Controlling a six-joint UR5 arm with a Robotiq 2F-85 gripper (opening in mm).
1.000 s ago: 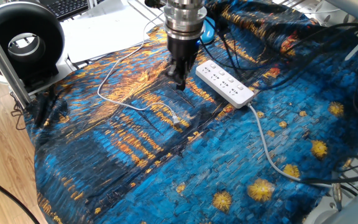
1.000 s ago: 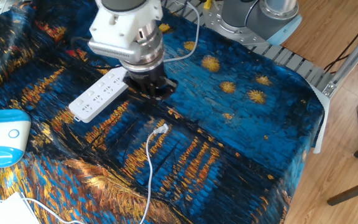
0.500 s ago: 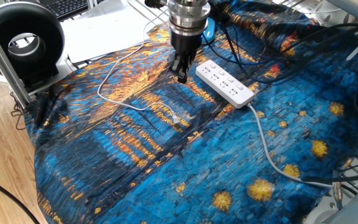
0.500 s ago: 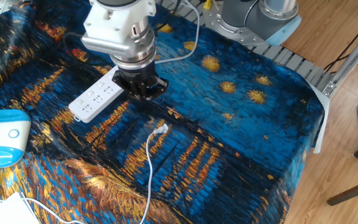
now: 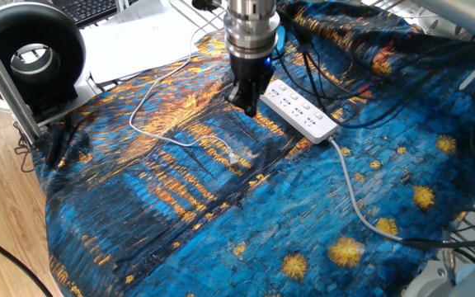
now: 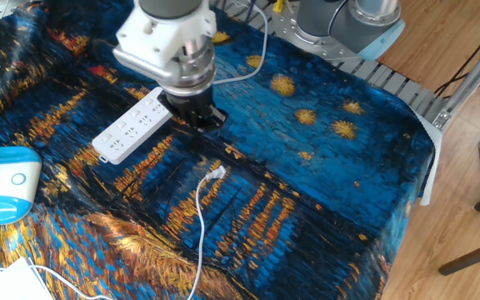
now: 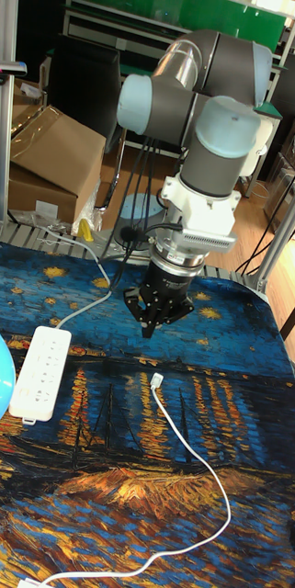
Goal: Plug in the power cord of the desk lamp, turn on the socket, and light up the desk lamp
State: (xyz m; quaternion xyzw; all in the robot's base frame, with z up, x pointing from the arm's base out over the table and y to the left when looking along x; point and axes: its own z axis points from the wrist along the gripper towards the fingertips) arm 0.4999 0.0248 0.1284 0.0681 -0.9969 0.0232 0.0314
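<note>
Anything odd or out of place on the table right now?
Nothing damaged or spilled. The power cord lies loose on the cloth, its plug unplugged and clear of the socket. The gripper hangs above the cloth between them, holding nothing. The cloth is wrinkled.

Socket [image 5: 298, 108] on cloth [image 5: 221, 214]; cord plug [image 6: 216, 174] nearby, apart

Wooden floor [image 6: 473, 117], cardboard boxes [image 7: 51, 152] behind table

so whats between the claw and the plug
Nothing but bare patterned cloth: in the tall view the claw hangs above it, with the plug lying just below on the cloth.
</note>
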